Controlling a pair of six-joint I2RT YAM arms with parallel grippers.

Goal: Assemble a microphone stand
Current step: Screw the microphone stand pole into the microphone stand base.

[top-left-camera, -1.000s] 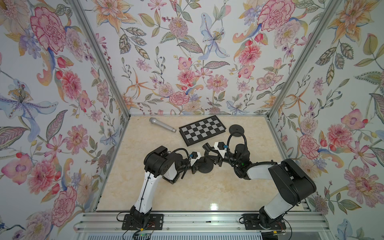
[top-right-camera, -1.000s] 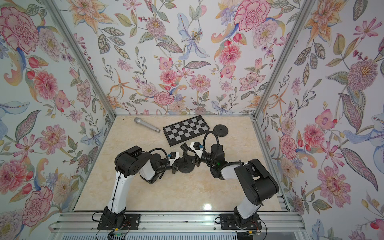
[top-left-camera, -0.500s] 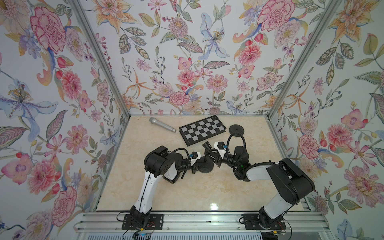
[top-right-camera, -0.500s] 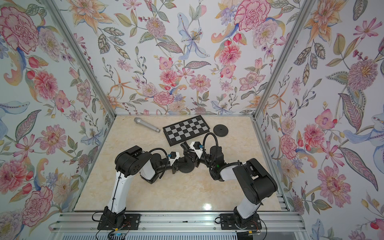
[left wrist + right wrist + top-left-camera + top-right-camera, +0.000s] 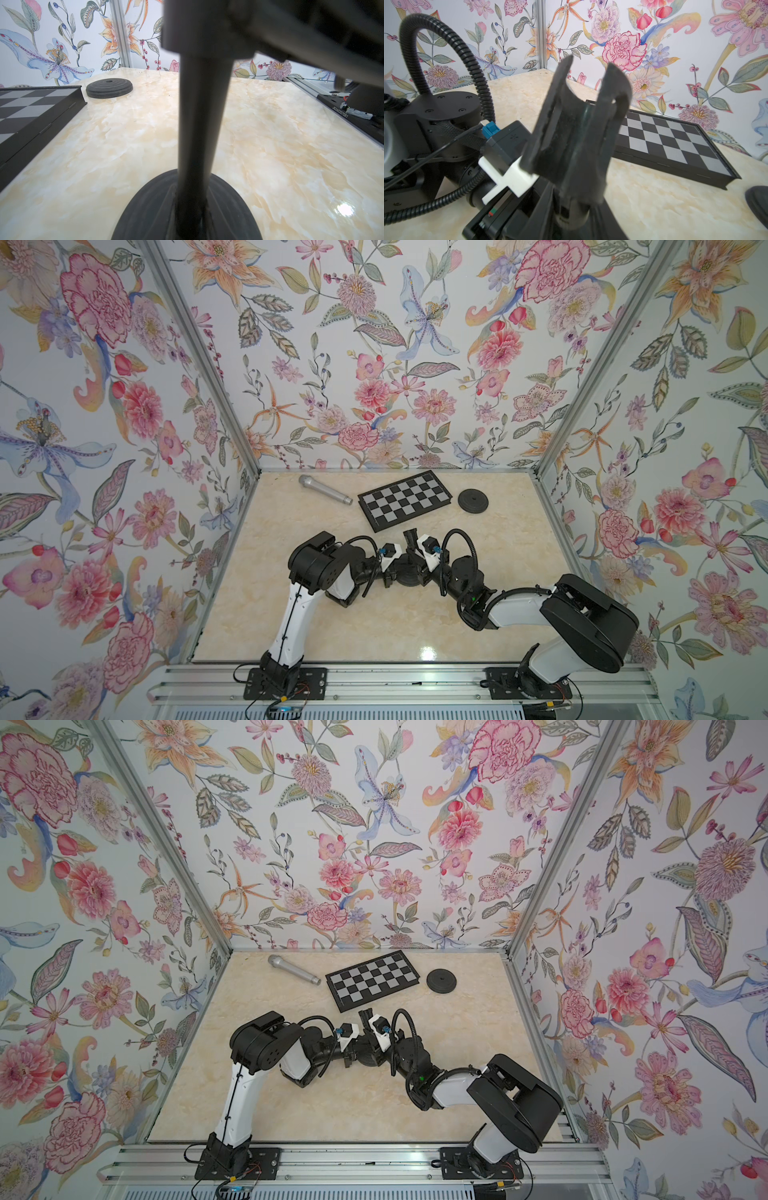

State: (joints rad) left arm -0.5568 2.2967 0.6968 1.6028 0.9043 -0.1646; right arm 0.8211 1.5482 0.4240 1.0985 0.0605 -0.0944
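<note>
Just robot-side of chessboard (image 5: 405,499): stand pole (image 5: 201,124) upright on base (image 5: 149,212); left gripper (image 5: 392,570) clamped tight on stand pole, likely steadying it; right gripper (image 5: 424,570) at mic clip (image 5: 577,135), fingers part open; microphone (image 5: 324,488) beside chessboard, unmounted.

One marking can be read: small pale characters, seemingly "J6260207081", on the black metal mounting plate (image 5: 357,124) at the edge of the cream marble-look tabletop (image 5: 270,135). The plate sits toward five o'clock in both top views, where the print is too small to read.
</note>
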